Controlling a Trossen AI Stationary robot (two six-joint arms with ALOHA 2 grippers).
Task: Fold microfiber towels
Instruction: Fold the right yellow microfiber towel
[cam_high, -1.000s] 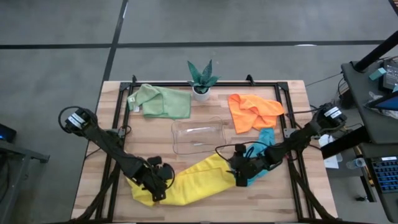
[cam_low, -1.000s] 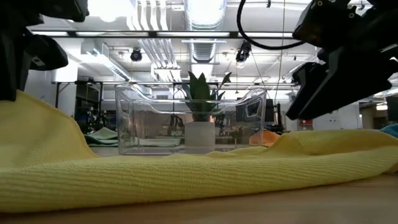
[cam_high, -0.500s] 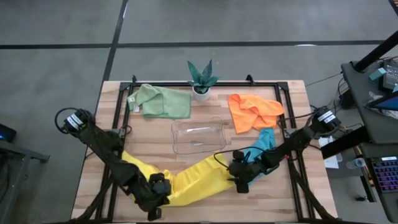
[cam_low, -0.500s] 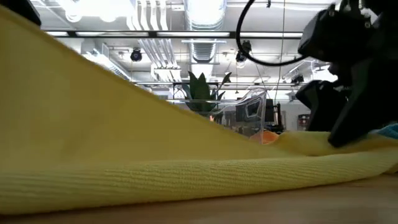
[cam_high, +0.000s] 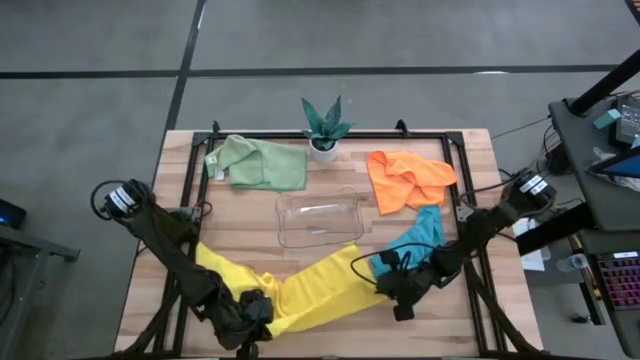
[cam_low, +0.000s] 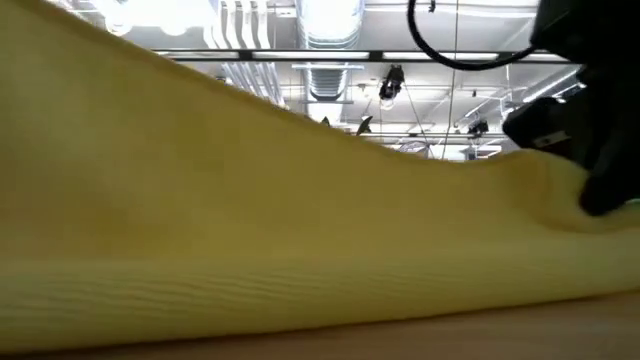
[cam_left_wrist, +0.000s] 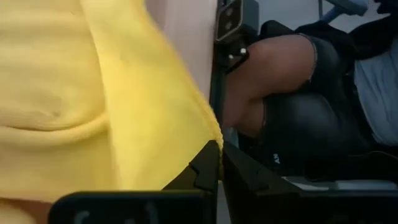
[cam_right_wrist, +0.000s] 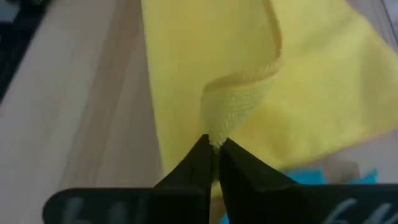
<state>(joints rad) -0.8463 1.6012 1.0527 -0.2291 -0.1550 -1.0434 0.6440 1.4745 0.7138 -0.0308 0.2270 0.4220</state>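
A wooden tabletop (cam_high: 260, 215) seen from above, on a grey floor, with a workshop ceiling showing in the low view. Two dark arms reach in from either side toward the near edge.

What has just changed: the right claw (cam_high: 397, 293), wide a moment ago, has snapped closed on the edge of a yellow towel (cam_high: 315, 290). Its wrist view shows the tips pinching a raised fold of the yellow hem. The left claw (cam_high: 248, 322) was already clamped on the opposite end and has drawn that end toward the near edge. So both ends are now held, and the towel looks ready to be lifted and spread or folded.

The yellow towel stretches between the two claws as a long band. Its long axis runs across the tabletop, rising toward the left claw and sitting lower near the right claw. It fills the low view.

A teal towel (cam_high: 415, 240) lies just behind the right claw, touching the yellow one. Farther beyond that claw sits an orange towel (cam_high: 405, 178). A clear tray (cam_high: 318, 217) rests behind the yellow band, between the claws. A green towel (cam_high: 260, 163) and a small plant (cam_high: 324, 128) lie well beyond.
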